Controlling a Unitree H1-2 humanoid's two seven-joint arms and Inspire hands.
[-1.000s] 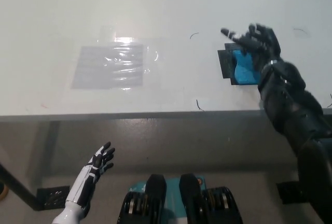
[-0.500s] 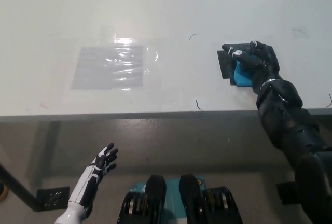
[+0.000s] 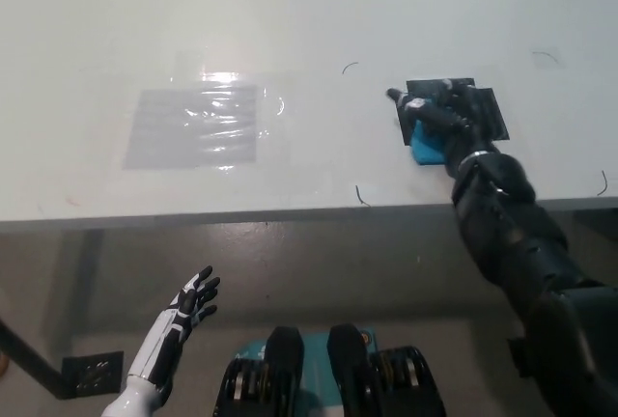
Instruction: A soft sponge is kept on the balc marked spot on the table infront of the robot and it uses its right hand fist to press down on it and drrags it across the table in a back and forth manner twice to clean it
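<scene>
Here, the right hand (image 3: 446, 116), fingers curled into a fist, pressed on the blue sponge (image 3: 425, 146) beneath it, partly over the black mark (image 3: 488, 108); the wiping strokes apparently remained. The left hand (image 3: 188, 306) rested spread, below the table edge (image 3: 241, 216).

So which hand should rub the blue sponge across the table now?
The right hand. Its fist is already on the blue sponge, at the black mark. The left hand hangs open below the table edge, far away.
</scene>
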